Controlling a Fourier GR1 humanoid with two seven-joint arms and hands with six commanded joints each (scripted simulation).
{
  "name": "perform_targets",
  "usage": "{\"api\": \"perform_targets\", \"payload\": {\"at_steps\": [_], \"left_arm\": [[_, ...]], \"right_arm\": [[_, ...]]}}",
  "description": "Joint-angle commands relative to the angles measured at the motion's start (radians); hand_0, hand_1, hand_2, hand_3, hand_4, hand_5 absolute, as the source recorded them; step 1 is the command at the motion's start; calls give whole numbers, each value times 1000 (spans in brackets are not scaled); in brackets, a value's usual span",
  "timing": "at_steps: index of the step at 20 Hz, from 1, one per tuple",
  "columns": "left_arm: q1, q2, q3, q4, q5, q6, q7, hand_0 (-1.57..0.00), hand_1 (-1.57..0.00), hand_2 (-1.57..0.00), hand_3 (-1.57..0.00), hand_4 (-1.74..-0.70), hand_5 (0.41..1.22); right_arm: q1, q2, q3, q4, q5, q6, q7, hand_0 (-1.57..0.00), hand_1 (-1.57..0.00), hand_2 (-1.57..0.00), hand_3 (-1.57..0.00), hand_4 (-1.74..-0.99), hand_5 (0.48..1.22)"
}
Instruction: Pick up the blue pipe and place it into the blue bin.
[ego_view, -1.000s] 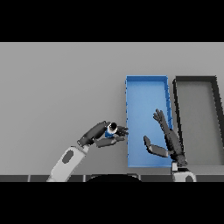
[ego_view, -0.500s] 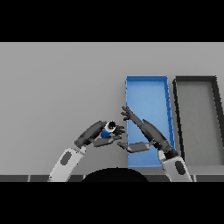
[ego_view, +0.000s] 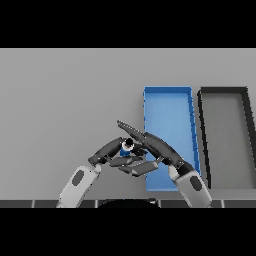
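- A grey table (ego_view: 60, 100) seen from above, with a blue bin (ego_view: 167, 105) right of centre and a dark bin (ego_view: 225, 135) just beside it, further right.
- The left hand (ego_view: 111, 152) has its fingers curled round the blue pipe (ego_view: 126, 148), held just left of the blue bin's near corner.
- The pipe's open end and some of its side show, so it stands roughly upright.
- The right hand (ego_view: 150, 145) reaches across with straight fingers, touching or nearly touching the pipe.
- The bin lies to the pipe's right, very near.
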Motion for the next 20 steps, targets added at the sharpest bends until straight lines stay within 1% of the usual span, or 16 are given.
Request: {"api": "perform_targets", "payload": {"at_steps": [1,2,4,5,6,7,8,9,10,11,12,13,14,15,18,20], "left_arm": [[-1,-5,3,2,9,-10,19,-1571,-1571,-1571,-1571,-1459,1221],[-2,-1,6,10,-3,-21,-10,-1571,-1571,-1571,-1571,-1454,1221],[-1,-23,6,13,-10,-20,-10,-1571,-1571,-1571,-1571,-1460,1221],[3,-17,15,7,-14,-15,10,-1571,-1571,-1571,-1571,-1515,1221],[11,-13,20,10,-13,-21,25,-1571,-1571,-1541,-1304,-1560,1221],[20,-22,16,2,-7,-22,51,-1571,-1571,-1528,-1139,-1596,1221],[17,-31,10,-2,-15,-19,62,-1571,-1571,-1537,-1163,-1625,1221],[2,-28,30,12,-17,-22,35,-1571,-1571,-1544,-1207,-1648,1221],[4,-29,30,6,-16,-27,19,-1571,-1571,-1549,-1228,-1667,1221],[11,-35,28,5,-18,-28,9,-1571,-1571,-1553,-1271,-1682,1221],[10,-39,25,8,-23,-32,6,-1571,-1571,-1557,-1307,-1694,1221],[3,-40,26,11,-32,-35,7,-1571,-1571,-1560,-1331,-1703,1221],[8,-44,27,9,-29,-41,11,-1571,-1571,-1562,-1322,-1711,1221],[15,-47,27,0,-31,-39,13,-1571,-1571,-1549,-1372,-1717,1221],[-2,-47,42,24,-47,-48,-39,-1571,-1571,-1551,-1417,-1729,1221],[9,-51,39,11,-44,-45,-29,-1571,-1571,-1558,-1437,-1733,1221]], "right_arm": [[-31,8,-1,26,-1,4,13,1,1,-1,1,-1208,512],[-53,17,-1,45,-5,8,34,1,-9,-20,1,-1214,511],[-79,31,1,85,-16,24,35,-24,-108,-130,-49,-1222,517],[-92,31,-3,88,-33,35,34,-166,-241,-249,-143,-1255,519],[-106,35,-2,104,-33,42,37,-398,-437,-428,-307,-1303,520],[-122,43,7,115,-23,41,44,-630,-652,-657,-504,-1383,523],[-137,46,6,133,-14,41,38,-818,-836,-840,-662,-1446,527],[-135,52,11,142,-7,40,25,-969,-983,-986,-789,-1496,555],[-134,67,11,142,-24,35,16,-1089,-1101,-1103,-896,-1537,600],[-119,85,16,142,-34,29,-5,-1186,-1195,-1196,-1031,-1513,671],[-119,95,9,142,-46,24,-1,-1263,-1270,-1271,-1139,-1495,781],[-108,99,15,144,-29,23,-25,-1324,-1330,-1331,-1225,-1481,869],[-97,96,16,137,-18,27,-42,-1374,-1378,-1379,-1295,-1475,940],[-95,93,23,135,1,32,-72,-1413,-1417,-1418,-1350,-1474,996],[-84,110,42,118,44,35,-63,-1490,-1492,-1492,-1458,-1485,1106],[-62,147,27,116,5,35,-34,-1519,-1520,-1521,-1499,-1490,1147]]}}
